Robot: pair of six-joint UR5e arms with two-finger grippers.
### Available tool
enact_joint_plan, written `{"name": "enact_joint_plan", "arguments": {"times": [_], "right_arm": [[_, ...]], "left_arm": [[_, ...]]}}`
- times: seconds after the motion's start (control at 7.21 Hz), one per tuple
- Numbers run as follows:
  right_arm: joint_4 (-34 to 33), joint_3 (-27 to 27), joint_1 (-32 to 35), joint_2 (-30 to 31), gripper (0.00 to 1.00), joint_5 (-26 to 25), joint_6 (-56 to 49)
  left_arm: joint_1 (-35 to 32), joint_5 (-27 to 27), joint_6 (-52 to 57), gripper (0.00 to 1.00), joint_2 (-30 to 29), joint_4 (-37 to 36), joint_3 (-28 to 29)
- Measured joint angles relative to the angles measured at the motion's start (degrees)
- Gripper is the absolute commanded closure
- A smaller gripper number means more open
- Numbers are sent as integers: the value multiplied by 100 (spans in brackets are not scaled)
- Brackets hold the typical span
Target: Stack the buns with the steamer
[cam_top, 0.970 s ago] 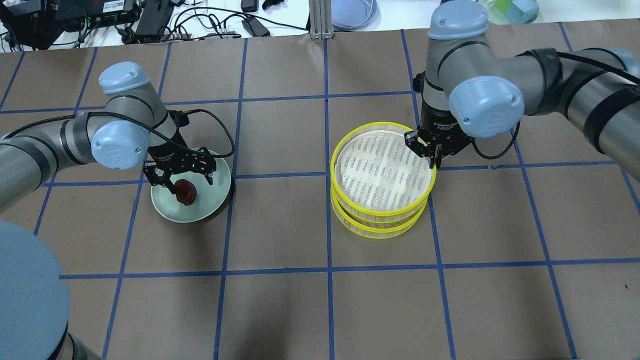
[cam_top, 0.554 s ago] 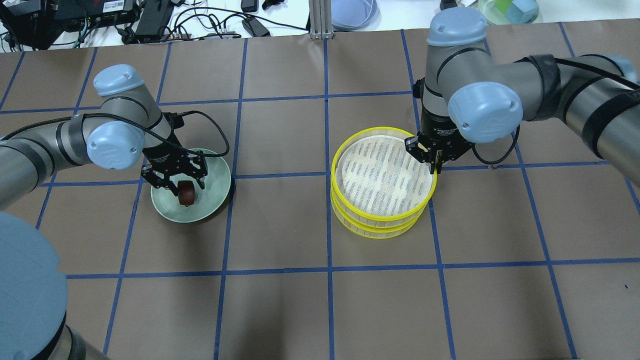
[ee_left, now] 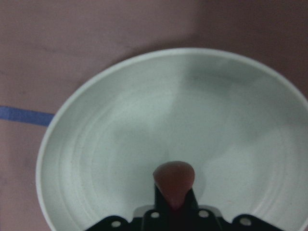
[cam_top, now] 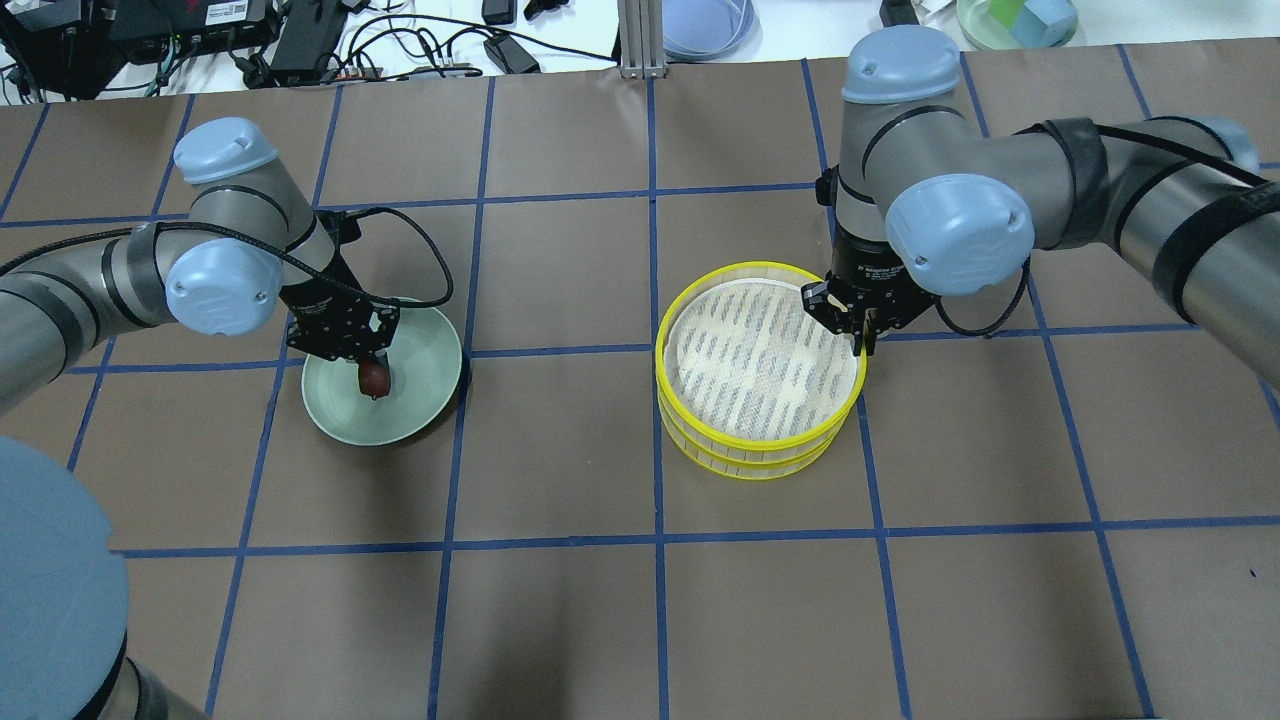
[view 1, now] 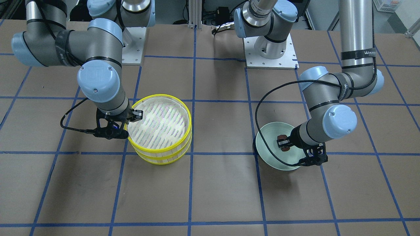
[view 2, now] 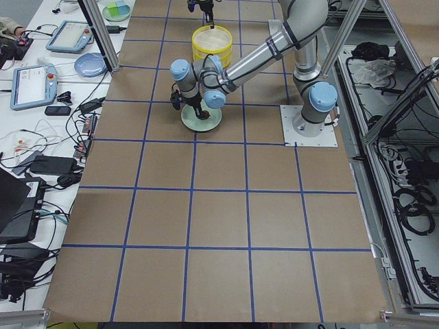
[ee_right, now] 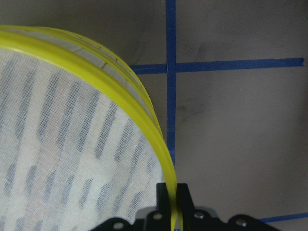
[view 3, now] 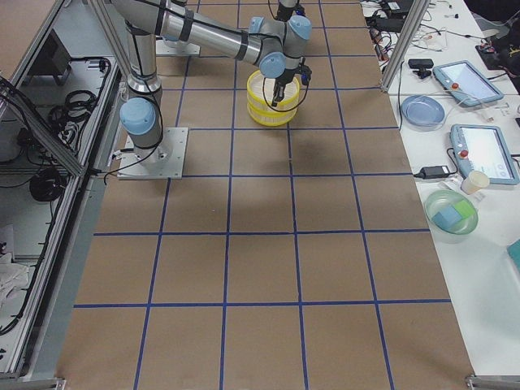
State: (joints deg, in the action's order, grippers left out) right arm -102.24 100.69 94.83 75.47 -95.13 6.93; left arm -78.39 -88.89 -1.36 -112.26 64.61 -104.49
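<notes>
Left gripper (cam_top: 373, 372) is positioned over the pale green plate (cam_top: 425, 395) with its fingers clenched on the dark reddish-brown bun (cam_top: 375, 379). In the left wrist view, the bun (ee_left: 174, 179) projects from between the two fingers, rounded end outward, against the plate's inner surface (ee_left: 120, 144). Contact between bun and plate cannot be determined from any view. In the front-facing view, the same bun (view 1: 284, 148) sits at the tip of the left gripper (view 1: 283, 144), above the half of the plate (view 1: 267, 137) nearer the arm. Right gripper (cam_top: 862, 338) is located at the edge of the yellow-rimmed steamer (cam_top: 760, 442), which consists of round tiers stacked one upon another, the top tier lined with a white mesh. In the right wrist view, the right gripper (ee_right: 172, 191) grasps the top tier's rim (ee_right: 96, 67), one finger inside the wall and one outside. Plate and steamer stand well apart on the brown table (cam_top: 560, 450), which is marked with a blue tape grid.
</notes>
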Motion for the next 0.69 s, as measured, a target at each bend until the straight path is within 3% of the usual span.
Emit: {"name": "enact_joint_plan", "arguments": {"times": [0.14, 0.28, 0.42, 0.69], "right_arm": [[-2, 5, 12, -6, 46, -8, -1], [-8, 8, 15, -8, 19, -36, -5], [-83, 9, 17, 1, 3, -75, -3], [-347, -69, 18, 112, 1, -88, 21]], "left_arm": [[-26, -6, 9, 100, 117, 24, 136], [-73, -2, -17, 100, 277, 163, 260], [-120, 23, -91, 100, 487, 435, 366], [-338, 40, -325, 100, 970, 1107, 671]]}}
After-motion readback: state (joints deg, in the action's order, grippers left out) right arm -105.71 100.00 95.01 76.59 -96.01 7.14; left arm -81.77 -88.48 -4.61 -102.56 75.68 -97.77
